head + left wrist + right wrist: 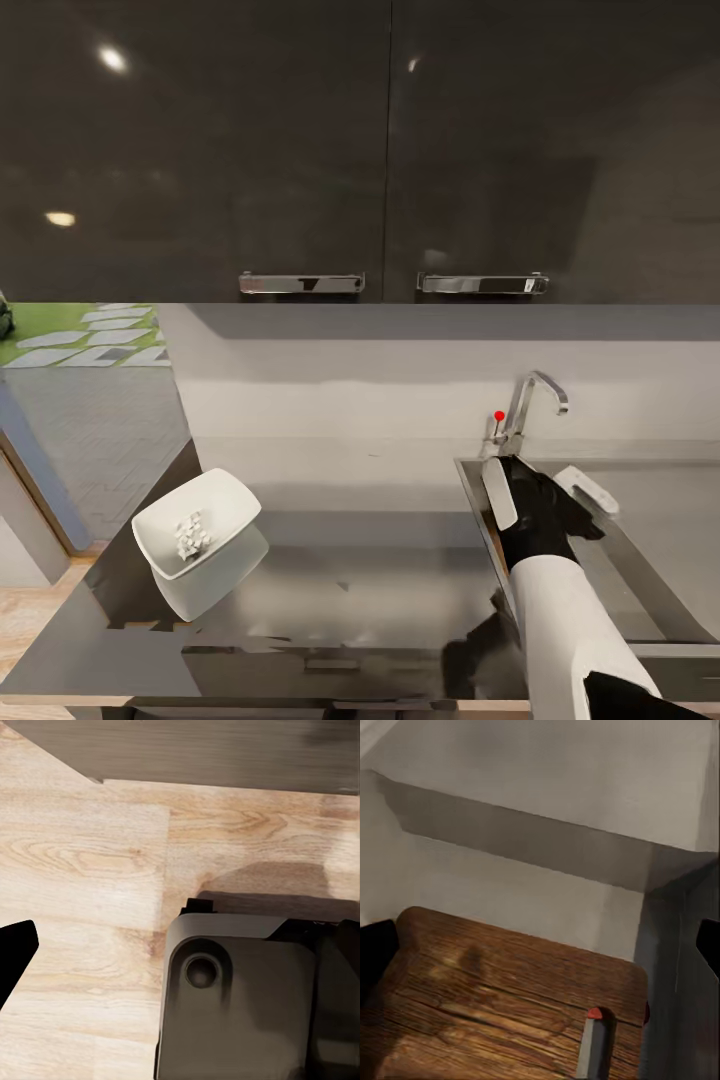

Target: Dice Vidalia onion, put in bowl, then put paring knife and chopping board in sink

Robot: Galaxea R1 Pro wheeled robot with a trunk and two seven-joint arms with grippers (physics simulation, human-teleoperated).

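Observation:
The white bowl (200, 545) stands at the left of the dark glossy countertop (360, 580) and holds small pale bits of diced onion (190, 535). My right gripper (543, 490) hangs open over the left end of the sink (660, 520), beside the tap (530, 400). Below the right gripper (540, 945), the brown chopping board (495, 982) lies in the grey basin. The paring knife (592, 1050) rests on it, its red part toward the board's far edge. Nothing sits between the fingers. My left gripper (180, 945) hangs open low over the wood floor.
Glossy black upper cabinets (380, 150) with chrome handles hang overhead, above a pale wall. The countertop ends at the left, where a doorway shows grey floor and a green patch (60, 340). My own dark base (240, 1005) stands on the floor planks.

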